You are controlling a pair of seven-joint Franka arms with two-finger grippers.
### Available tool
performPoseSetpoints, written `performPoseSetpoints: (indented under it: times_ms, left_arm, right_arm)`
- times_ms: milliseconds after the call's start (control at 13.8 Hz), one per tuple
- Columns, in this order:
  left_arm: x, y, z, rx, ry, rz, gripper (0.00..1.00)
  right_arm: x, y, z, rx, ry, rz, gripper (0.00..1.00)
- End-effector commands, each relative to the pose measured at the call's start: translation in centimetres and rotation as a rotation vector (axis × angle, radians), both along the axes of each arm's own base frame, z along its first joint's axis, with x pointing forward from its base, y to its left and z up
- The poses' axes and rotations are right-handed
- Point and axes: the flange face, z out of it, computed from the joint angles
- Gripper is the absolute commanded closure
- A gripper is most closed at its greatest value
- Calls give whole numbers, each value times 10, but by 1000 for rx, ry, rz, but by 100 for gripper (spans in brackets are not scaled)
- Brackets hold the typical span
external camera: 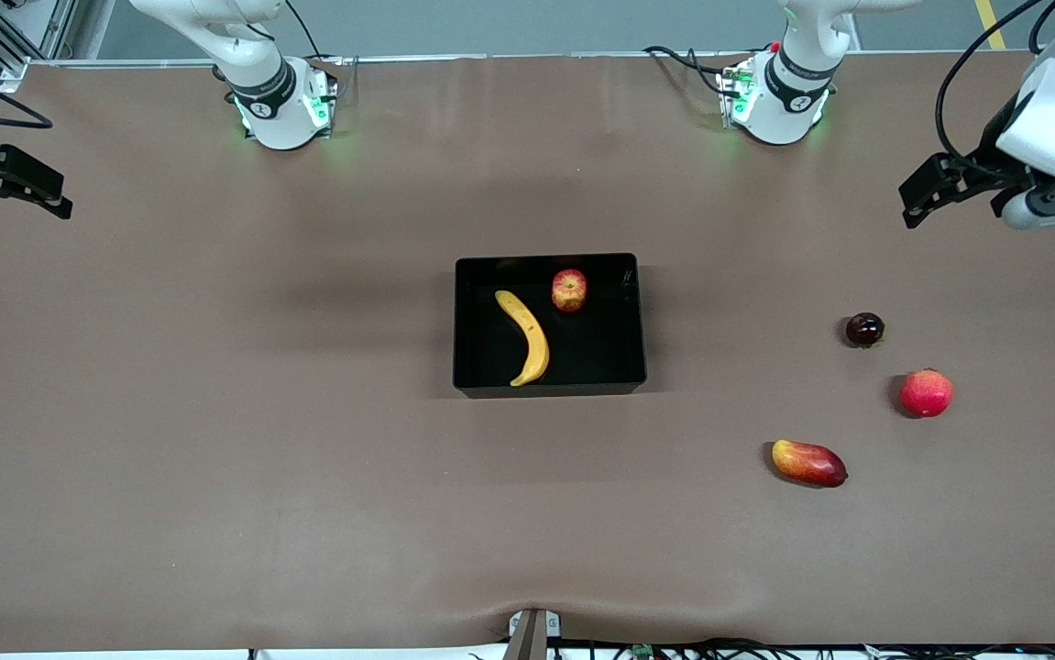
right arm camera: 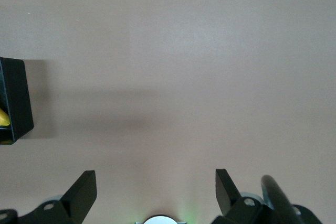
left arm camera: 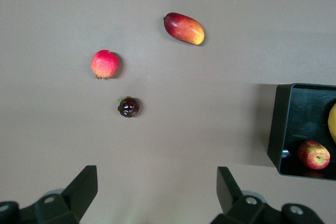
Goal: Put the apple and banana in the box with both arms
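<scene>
The black box (external camera: 549,262) stands at the middle of the table. The yellow banana (external camera: 527,339) lies inside it, and the red-yellow apple (external camera: 569,290) lies in it beside the banana's end that is farther from the front camera. My left gripper (external camera: 914,200) is open and empty, up over the left arm's end of the table. The left wrist view shows its spread jaws (left arm camera: 156,182) over bare table, with the box (left arm camera: 278,129), the apple (left arm camera: 314,155) and a sliver of banana (left arm camera: 332,121). My right gripper (external camera: 55,197) is open and empty over the right arm's end; its wrist view (right arm camera: 156,184) shows the box corner (right arm camera: 16,98).
Three other fruits lie on the table toward the left arm's end: a small dark round fruit (external camera: 864,328), a smooth red-pink round fruit (external camera: 926,392) and a red-yellow mango (external camera: 808,462), nearest the front camera. They also show in the left wrist view.
</scene>
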Motion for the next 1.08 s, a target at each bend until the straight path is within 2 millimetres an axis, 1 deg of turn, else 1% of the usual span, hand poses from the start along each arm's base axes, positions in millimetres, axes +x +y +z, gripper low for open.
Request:
performPoseSetpoints:
  times_ms: [0,217,289,506,651,723,1012]
  left_arm:
    - [5,-4,-3,-22,-7,-1,0]
    - [5,-7,-8,-19,5,-6,0]
    - [4,-10,-7,-18,1,-10,0]
    - [12,-9,-18,-5,18,-13,0]
    - [14,-6,-21,-3,22,-10,0]
    - [15,-4,-19,-6,18,-6,0]
    - [13,-1,9,-26,-32,-11,0]
  right_arm:
    - [-3,-1,3,1,-5,5,0]
    - [-3,-1,3,1,-5,7,0]
    - [-3,-1,3,1,-5,7,0]
    - [-3,-1,3,1,-5,7,0]
    - [-3,-1,3,1,-5,7,0]
    - [-3,-1,3,1,-5,7,0]
    - [-3,-1,3,1,-5,7,0]
